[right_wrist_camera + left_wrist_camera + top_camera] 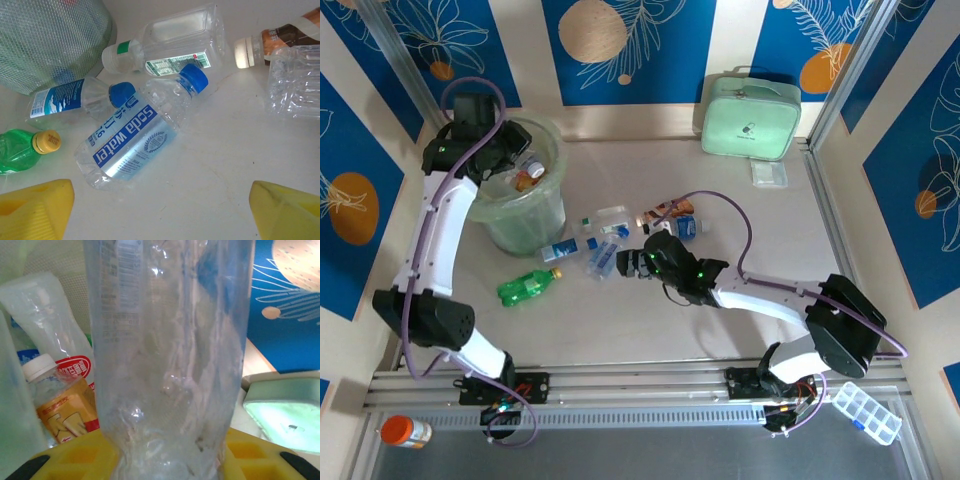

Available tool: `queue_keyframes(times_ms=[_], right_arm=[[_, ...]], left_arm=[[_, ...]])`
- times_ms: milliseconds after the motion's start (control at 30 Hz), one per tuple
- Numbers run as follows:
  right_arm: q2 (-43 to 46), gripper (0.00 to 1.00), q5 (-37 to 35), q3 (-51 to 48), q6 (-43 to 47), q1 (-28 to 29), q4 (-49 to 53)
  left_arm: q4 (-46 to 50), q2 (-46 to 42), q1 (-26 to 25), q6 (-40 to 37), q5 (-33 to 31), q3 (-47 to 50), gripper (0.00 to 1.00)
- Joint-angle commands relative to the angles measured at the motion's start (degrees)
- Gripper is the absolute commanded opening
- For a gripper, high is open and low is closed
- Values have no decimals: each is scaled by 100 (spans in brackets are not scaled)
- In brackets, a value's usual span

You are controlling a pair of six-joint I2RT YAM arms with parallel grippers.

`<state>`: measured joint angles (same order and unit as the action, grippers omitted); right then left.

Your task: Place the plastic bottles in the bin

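clear crumpled bottle [170, 355], ribbed sides

The left arm rises from its base, bends at the elbow and reaches to the far left of the table, its left gripper [510, 160] clamped tight, the yellow fingers [75, 455] pressed against what they hold. The right arm stretches low toward the table's middle, its right gripper [628, 263] spread wide, yellow fingertips [35, 207] apart.

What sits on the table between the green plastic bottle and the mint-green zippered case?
In the top external view, a cluster of clear crushed bottles and the open right gripper lie between the green plastic bottle and the mint-green zippered case.
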<state>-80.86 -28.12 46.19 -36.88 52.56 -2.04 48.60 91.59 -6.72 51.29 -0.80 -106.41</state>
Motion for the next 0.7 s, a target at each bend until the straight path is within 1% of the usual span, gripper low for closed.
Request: queue_keyframes(times_ms=[0, 67, 133, 200, 367, 567, 667], right_arm=[[-31, 91, -132, 164, 100, 40, 12], [-51, 91, -148, 192, 102, 42, 26], [-79, 91, -168, 214, 104, 43, 69], [-88, 91, -159, 223, 111, 53, 72], [-111, 91, -194, 240, 129, 74, 81], [-176, 91, -211, 285, 138, 100, 102], [-178, 91, -216, 289, 153, 111, 115]], left_arm=[[-364, 141, 126, 644, 567, 15, 36], [-500, 109, 165, 843, 414, 219, 37], [-836, 11, 222, 1091, 335, 570, 37], [-1043, 4, 297, 1276, 391, 758, 37], [-1019, 231, 450, 1452, 557, 809, 37], [-1033, 569, 505, 1294, 723, 856, 49], [-874, 758, 514, 1135, 774, 758, 58]])
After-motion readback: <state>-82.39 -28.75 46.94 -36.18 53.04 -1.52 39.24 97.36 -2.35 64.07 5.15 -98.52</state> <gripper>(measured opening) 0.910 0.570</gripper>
